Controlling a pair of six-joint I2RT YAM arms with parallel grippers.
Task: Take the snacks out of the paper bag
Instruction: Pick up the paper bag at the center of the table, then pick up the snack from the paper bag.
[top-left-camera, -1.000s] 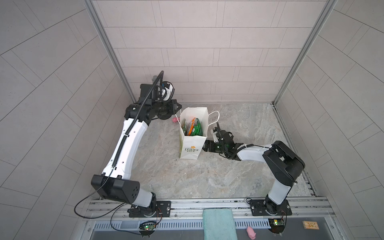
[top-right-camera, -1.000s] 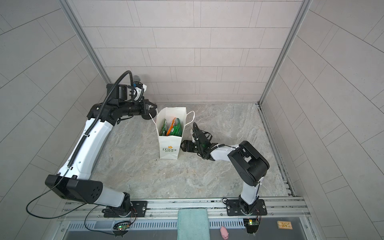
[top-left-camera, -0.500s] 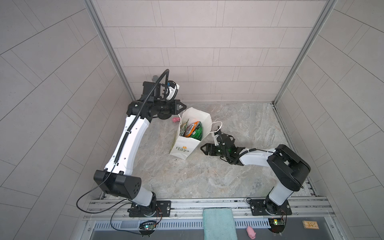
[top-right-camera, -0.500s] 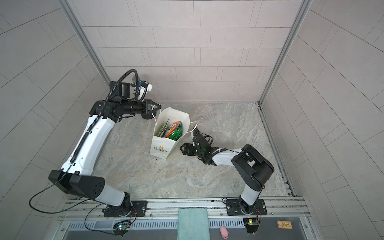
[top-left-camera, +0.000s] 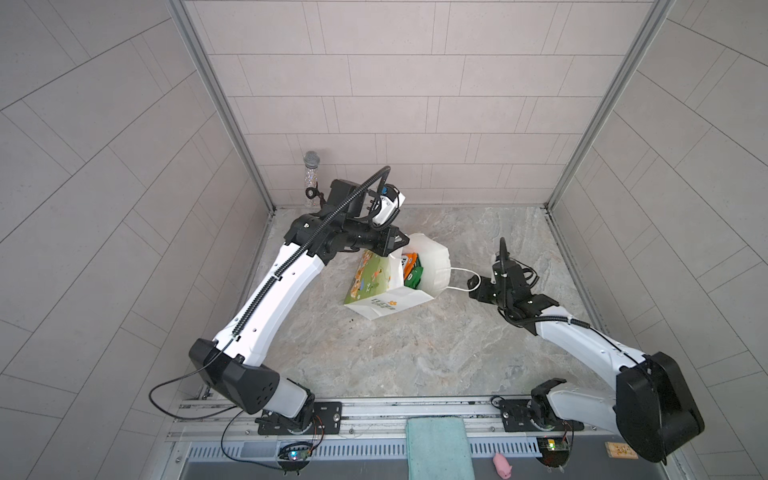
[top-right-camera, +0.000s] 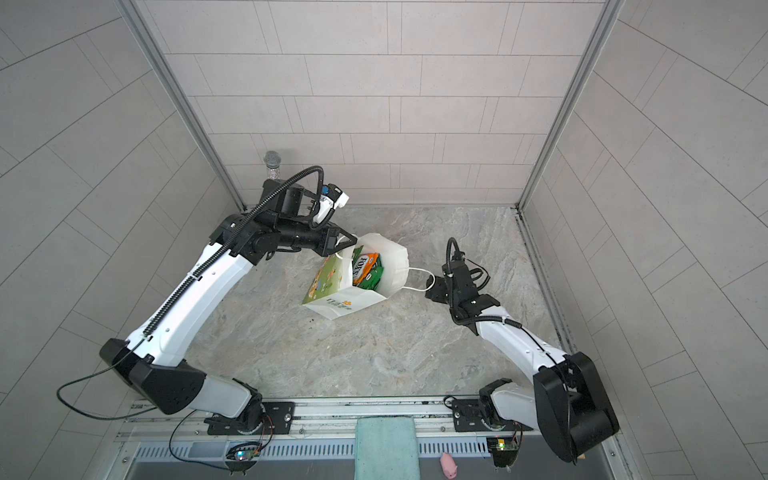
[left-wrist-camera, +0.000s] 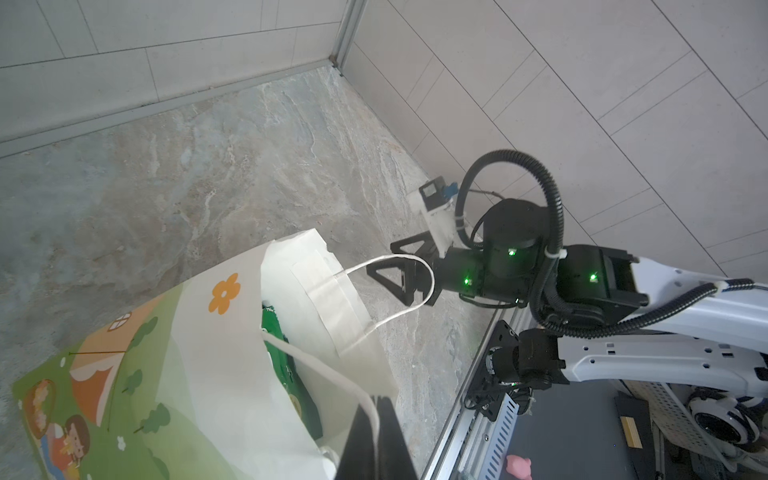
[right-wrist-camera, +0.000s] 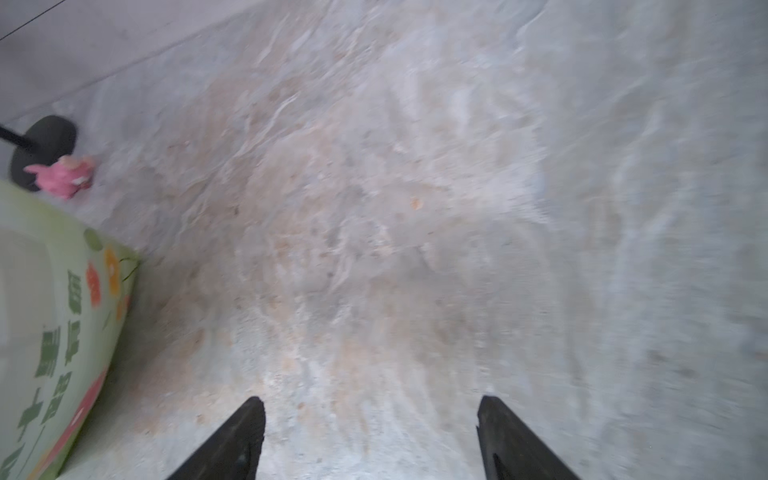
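Snacks (top-left-camera: 411, 270), green and orange packets, are seen inside the paper bag (top-left-camera: 388, 301) in both top views. The bag is tilted mid-tabletop (top-left-camera: 415, 357), mouth toward 1 o'clock. At its 11 o'clock the left tool (top-left-camera: 395, 243) is placed, at 3 o'clock the right tool (top-left-camera: 478, 289).

In the left wrist view, the bag's cord is pinched in the closed left tool (left-wrist-camera: 376, 440). The other cord loop sticks out toward the right tool's spread fingers (left-wrist-camera: 390, 276).

In the right wrist view, nothing is gripped by the wide-open right tool (right-wrist-camera: 370, 401).

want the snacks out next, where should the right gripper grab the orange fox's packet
Probably the orange packet's top edge: it stands on end in the paper bag's open mouth. Come from above with the open right gripper, jaws across the thin edge.
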